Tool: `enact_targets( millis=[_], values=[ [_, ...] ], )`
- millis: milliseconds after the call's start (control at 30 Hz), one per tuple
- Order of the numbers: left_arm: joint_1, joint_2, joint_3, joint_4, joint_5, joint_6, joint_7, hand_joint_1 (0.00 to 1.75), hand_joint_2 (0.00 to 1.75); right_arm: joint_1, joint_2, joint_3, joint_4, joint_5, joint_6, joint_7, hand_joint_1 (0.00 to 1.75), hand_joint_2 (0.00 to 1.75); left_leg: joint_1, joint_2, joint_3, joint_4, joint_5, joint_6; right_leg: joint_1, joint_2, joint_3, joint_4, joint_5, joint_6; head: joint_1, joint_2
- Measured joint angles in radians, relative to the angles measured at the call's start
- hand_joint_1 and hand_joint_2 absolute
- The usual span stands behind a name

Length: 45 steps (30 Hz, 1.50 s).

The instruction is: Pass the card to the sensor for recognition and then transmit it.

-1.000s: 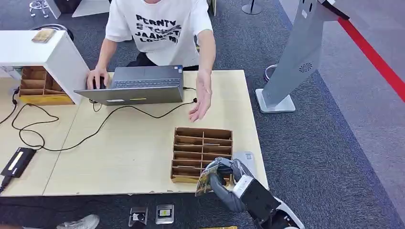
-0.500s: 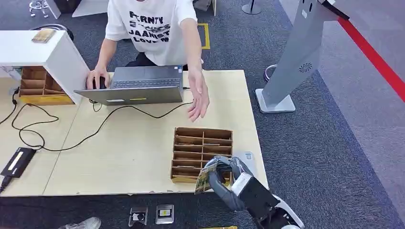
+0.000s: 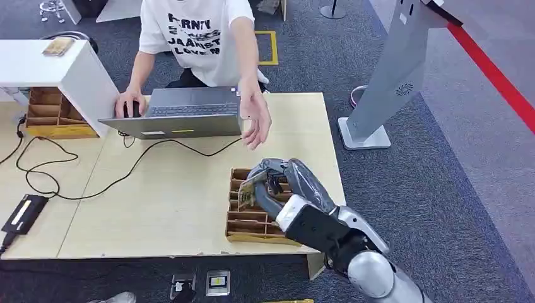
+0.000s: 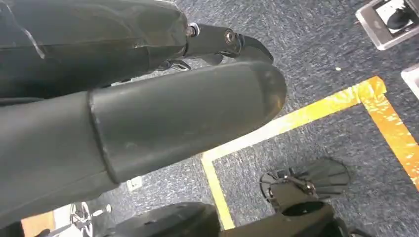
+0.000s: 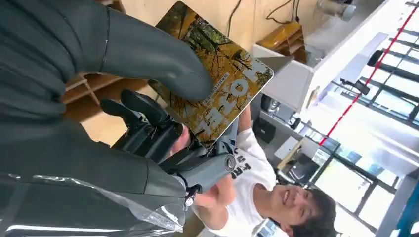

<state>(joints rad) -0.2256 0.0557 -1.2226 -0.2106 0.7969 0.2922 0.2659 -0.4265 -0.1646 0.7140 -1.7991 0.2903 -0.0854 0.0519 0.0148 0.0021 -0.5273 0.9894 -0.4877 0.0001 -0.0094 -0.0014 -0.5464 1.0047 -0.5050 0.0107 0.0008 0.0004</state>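
Head view: the right hand reaches in from the near right and hangs over the far part of the brown divided tray, which sits on the near right of the pale wooden worktop. Its thumb and fingers pinch the card, held up on edge above the tray's left compartments. Across the worktop a person in a white printed shirt stretches an open hand toward the robot, apart from the card; the other hand rests at the far left corner of a grey laptop. A grey kiosk stand rises from the carpet to the far right.

Left wrist view: the left hand hangs over blue carpet crossed by yellow tape; whether its fingers are spread or curled I cannot tell.

Right wrist view: the thick thumb presses on the card's autumn-leaf face, dark fingers behind it.
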Motion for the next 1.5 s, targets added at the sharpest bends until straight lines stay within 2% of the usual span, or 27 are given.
enact_targets(
  millis=[200, 267, 500, 867, 1067, 1100, 1133, 1167, 1500],
  values=[
    [-0.017, -0.007, -0.002, 0.000, -0.003, 0.002, 0.006, 0.00, 0.00, -0.174, 0.091, 0.050, 0.182, 0.068, -0.051, -0.026, 1.75, 1.75, 0.000, 0.000, 0.000, 0.000, 0.000, 0.000, 0.000, 0.000, -0.001, 0.001, 0.000, 0.000, 0.000, 0.000],
    [-0.017, -0.009, -0.002, 0.000, -0.003, 0.007, 0.006, 0.00, 0.00, -0.202, 0.117, 0.060, 0.235, 0.084, -0.074, -0.041, 1.75, 1.75, 0.000, -0.001, -0.001, 0.000, 0.000, 0.000, 0.000, -0.002, -0.001, 0.001, 0.000, 0.000, 0.000, 0.000],
    [-0.019, -0.011, -0.003, 0.000, -0.007, 0.017, 0.008, 0.00, 0.00, -0.297, 0.205, 0.093, 0.438, 0.170, -0.260, -0.092, 1.75, 1.75, 0.000, -0.001, -0.002, 0.000, 0.000, 0.000, 0.000, -0.002, -0.002, 0.001, 0.000, 0.000, 0.000, 0.000],
    [-0.015, -0.010, -0.003, 0.000, 0.018, 0.033, 0.008, 0.00, 0.00, -0.387, 0.305, 0.135, 0.715, 0.186, -0.472, -0.184, 1.75, 1.75, 0.000, -0.001, -0.003, 0.000, 0.001, -0.001, 0.000, -0.002, -0.003, 0.001, 0.000, 0.000, 0.000, 0.000],
    [-0.014, -0.010, -0.003, 0.000, 0.020, 0.031, 0.007, 0.00, 0.00, -0.414, 0.324, 0.154, 0.835, 0.195, -0.570, -0.196, 1.75, 1.75, 0.000, -0.001, -0.002, 0.000, 0.001, -0.001, 0.000, -0.002, -0.003, 0.001, 0.000, 0.000, 0.000, 0.000],
    [-0.014, -0.010, -0.003, 0.000, 0.020, 0.031, 0.007, 0.00, 0.00, -0.415, 0.324, 0.155, 0.847, 0.196, -0.575, -0.196, 1.61, 1.75, 0.000, -0.001, -0.002, 0.000, 0.001, -0.001, 0.000, -0.002, -0.003, 0.001, 0.000, 0.000, 0.000, 0.000],
    [-0.014, -0.010, -0.003, 0.000, 0.019, 0.030, 0.007, 0.00, 0.00, -0.416, 0.324, 0.157, 0.860, 0.198, -0.579, -0.195, 0.28, 1.75, 0.000, -0.001, -0.002, 0.000, 0.001, -0.001, 0.000, -0.001, -0.003, 0.001, 0.000, 0.000, 0.000, 0.000],
    [-0.014, -0.009, -0.003, 0.000, 0.018, 0.029, 0.007, 0.00, 0.00, -0.418, 0.324, 0.159, 0.872, 0.201, -0.581, -0.194, 0.00, 1.75, 0.000, -0.001, -0.002, 0.000, 0.001, -0.001, 0.000, -0.001, -0.004, 0.001, 0.000, 0.000, 0.000, 0.000],
    [-0.022, -0.010, -0.003, 0.000, 0.007, 0.020, 0.037, 0.00, 0.00, -0.424, 0.319, 0.177, 0.948, 0.210, -0.586, -0.153, 0.00, 1.75, 0.000, -0.001, -0.002, 0.000, 0.001, -0.001, 0.000, 0.000, -0.004, 0.001, 0.000, 0.000, 0.000, 0.000]
  ],
)
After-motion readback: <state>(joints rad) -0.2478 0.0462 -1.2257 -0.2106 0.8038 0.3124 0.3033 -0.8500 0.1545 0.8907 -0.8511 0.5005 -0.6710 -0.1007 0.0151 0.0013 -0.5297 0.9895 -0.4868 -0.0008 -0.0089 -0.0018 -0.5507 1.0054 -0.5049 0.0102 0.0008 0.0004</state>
